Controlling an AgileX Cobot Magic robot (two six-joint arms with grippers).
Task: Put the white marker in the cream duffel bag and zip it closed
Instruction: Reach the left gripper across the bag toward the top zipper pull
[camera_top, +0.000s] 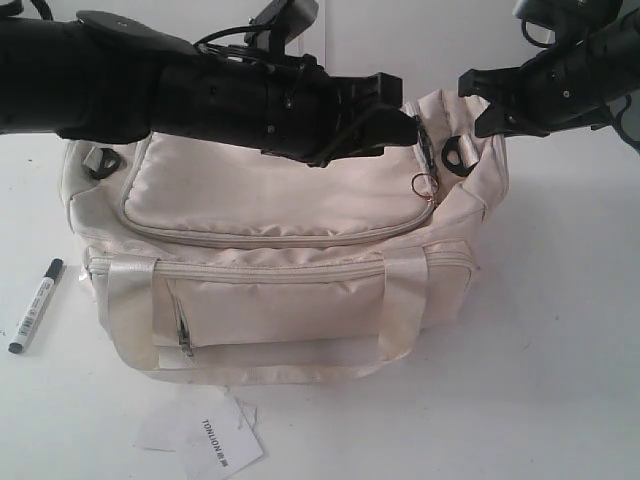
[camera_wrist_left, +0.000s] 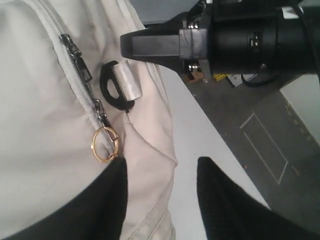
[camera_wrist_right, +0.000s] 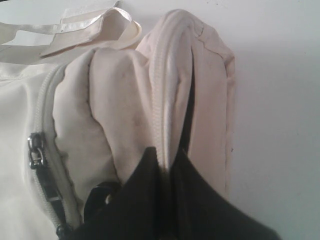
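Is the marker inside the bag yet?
No, it is out. The marker lies flat on the table, beside the bag and apart from it.

L arm (camera_top: 150, 85) reaches across the middle, L gripper (camera_wrist_left: 162, 162) fingers apart; R gripper (camera_wrist_right: 165, 152) pinched tight on bag (camera_wrist_right: 125, 90) edge.

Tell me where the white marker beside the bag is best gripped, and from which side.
Probably mid-barrel of the white marker, from straight above, jaws across its width. It lies flat on the table, apart from the cream duffel bag, with bare surface on either side.
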